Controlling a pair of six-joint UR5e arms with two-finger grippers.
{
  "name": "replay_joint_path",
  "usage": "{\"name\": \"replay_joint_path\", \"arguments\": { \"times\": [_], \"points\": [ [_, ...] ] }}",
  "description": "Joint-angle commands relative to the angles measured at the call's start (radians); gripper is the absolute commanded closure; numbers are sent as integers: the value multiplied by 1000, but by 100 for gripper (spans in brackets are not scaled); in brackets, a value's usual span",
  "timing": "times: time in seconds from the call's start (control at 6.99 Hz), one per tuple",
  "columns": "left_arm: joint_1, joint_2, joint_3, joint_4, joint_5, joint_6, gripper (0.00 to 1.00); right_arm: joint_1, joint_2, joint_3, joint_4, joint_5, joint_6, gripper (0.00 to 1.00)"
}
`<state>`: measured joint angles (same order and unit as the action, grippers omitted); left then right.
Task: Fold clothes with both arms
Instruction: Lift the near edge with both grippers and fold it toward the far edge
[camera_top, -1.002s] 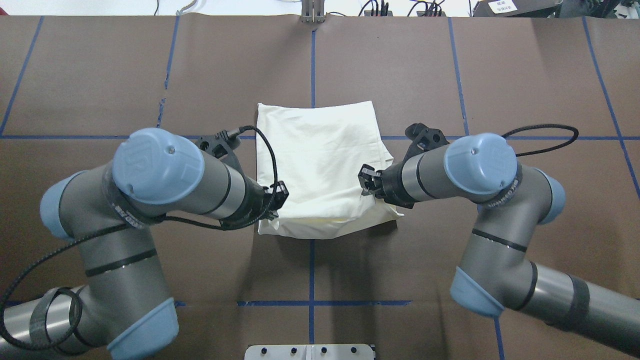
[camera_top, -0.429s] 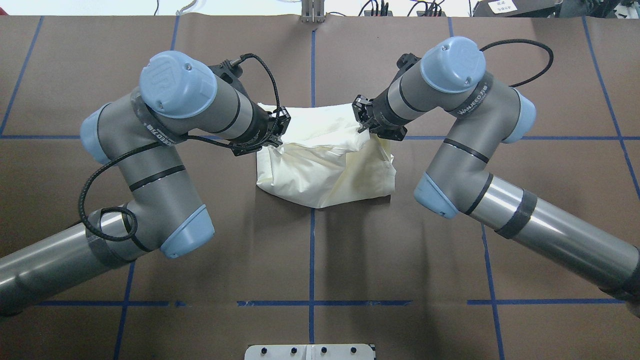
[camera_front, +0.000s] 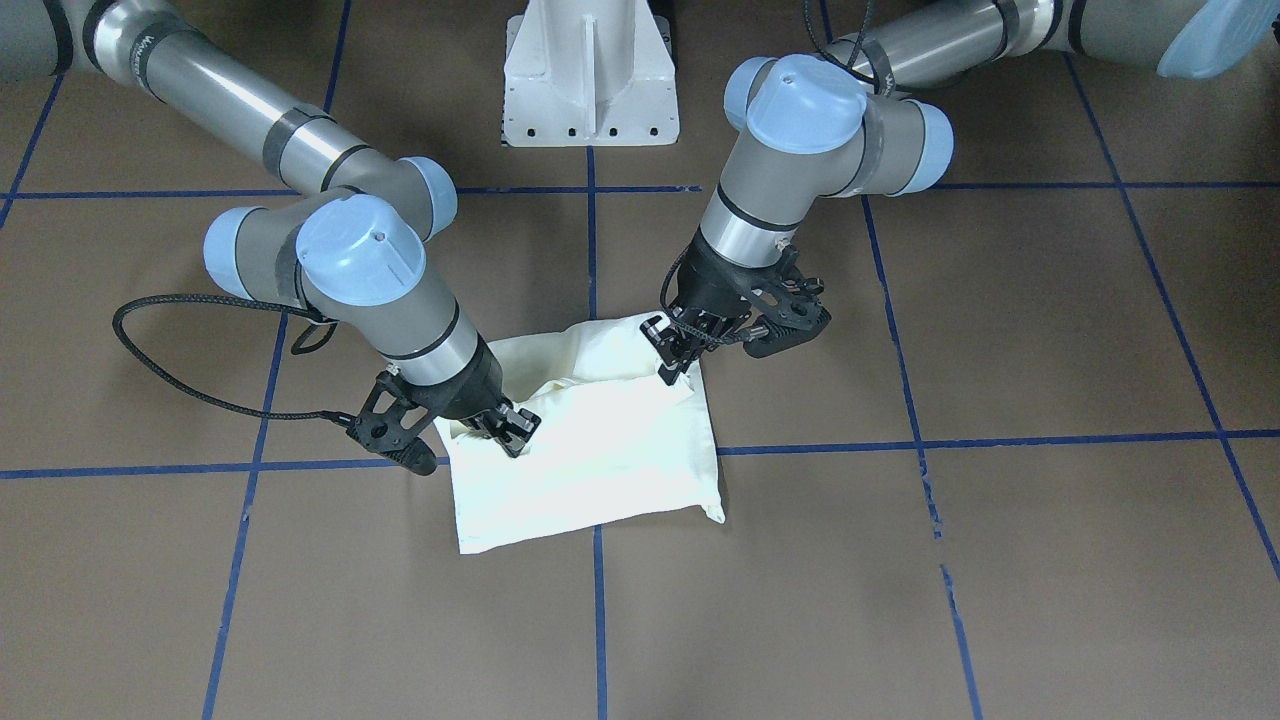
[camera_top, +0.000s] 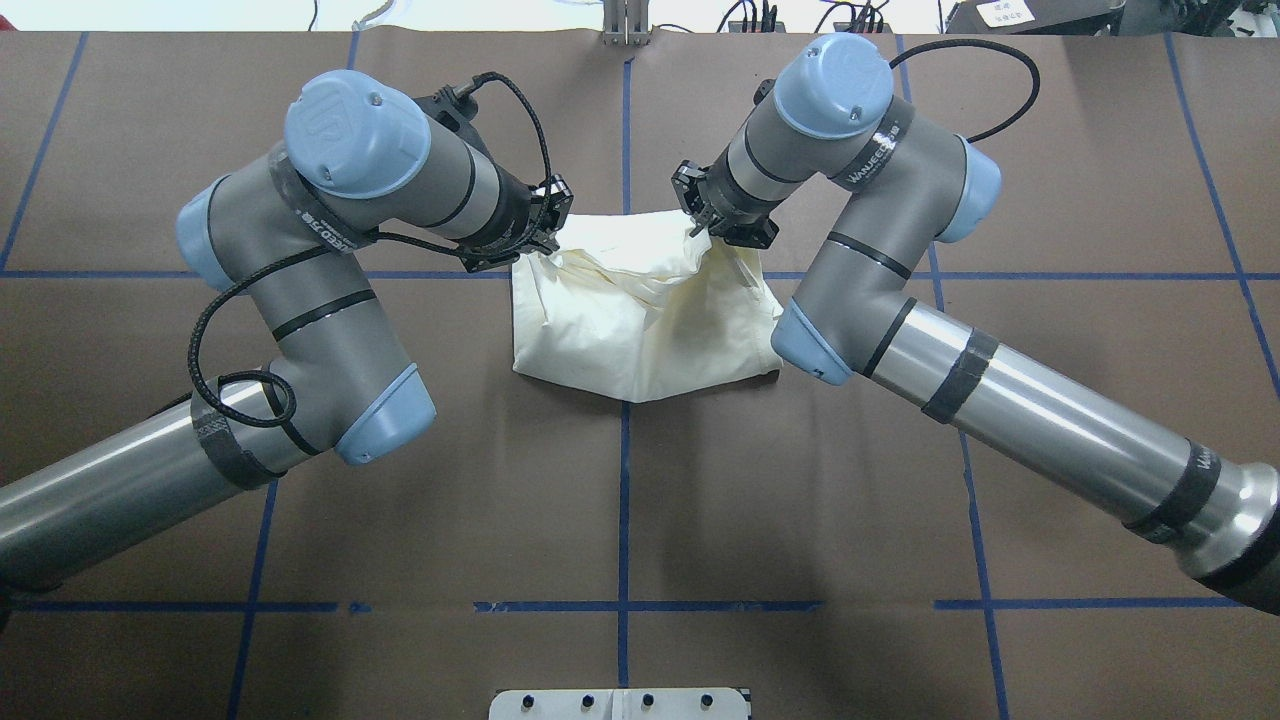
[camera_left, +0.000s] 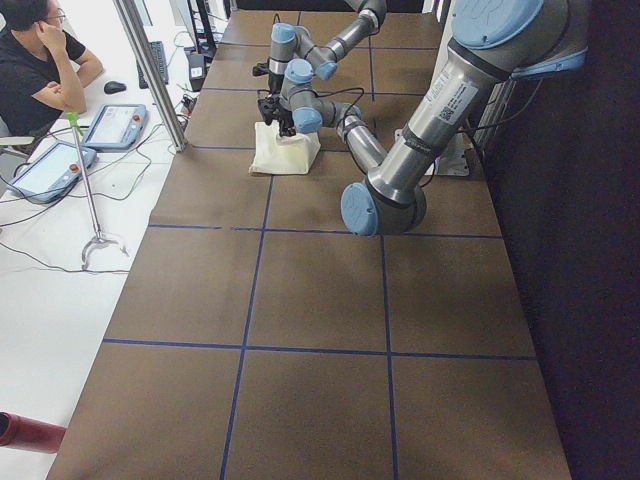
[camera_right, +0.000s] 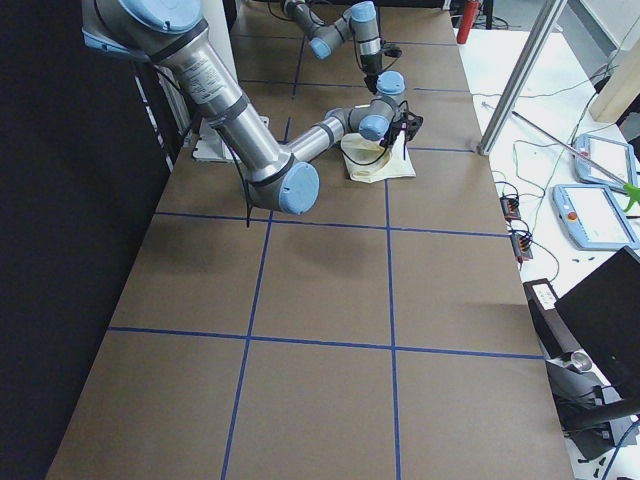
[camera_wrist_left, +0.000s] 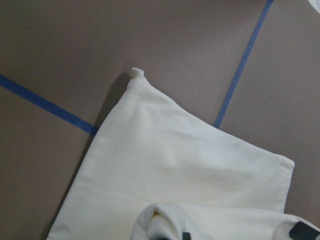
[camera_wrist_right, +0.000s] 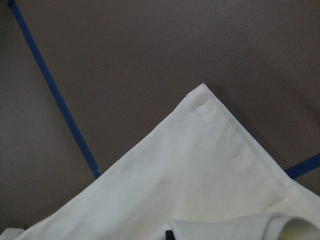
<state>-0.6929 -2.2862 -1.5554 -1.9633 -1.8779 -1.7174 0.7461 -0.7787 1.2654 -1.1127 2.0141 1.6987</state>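
The left gripper (camera_top: 545, 243) and right gripper (camera_top: 703, 226) are each clamping shut on one corner of the cream cloth (camera_top: 640, 330), holding its lifted edge above the rest, which is lying plain side up on the brown tabletop (camera_top: 620, 500) across the centre line. For a clean fold, both should be travelling level and together, keeping that edge taut and laying its corners squarely onto the far corners before releasing.
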Motion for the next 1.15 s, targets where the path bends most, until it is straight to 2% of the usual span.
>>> {"name": "replay_joint_path", "arguments": {
  "times": [0.0, 0.43, 0.57, 0.72, 0.86, 1.0],
  "points": [
    [-14, -25, 94, -75, 3, 10, 100, 9, 47, -89, 1, 0, -10, 100],
    [-14, -65, 220, -147, 63, 10, 100, 9, 62, -133, 1, 0, -11, 100],
    [-16, -68, 237, -153, 84, 12, 67, 10, 61, -142, -1, -4, -54, 1],
    [-28, -85, 291, -155, 138, 85, 1, 53, 62, -162, -1, 15, -144, 0],
    [-75, -90, 354, -166, 137, 157, 0, 100, 62, -200, -1, 85, -207, 0],
    [-89, -88, 380, -169, 135, 201, 0, 125, 62, -199, -1, 127, -215, 0]
  ]
}}
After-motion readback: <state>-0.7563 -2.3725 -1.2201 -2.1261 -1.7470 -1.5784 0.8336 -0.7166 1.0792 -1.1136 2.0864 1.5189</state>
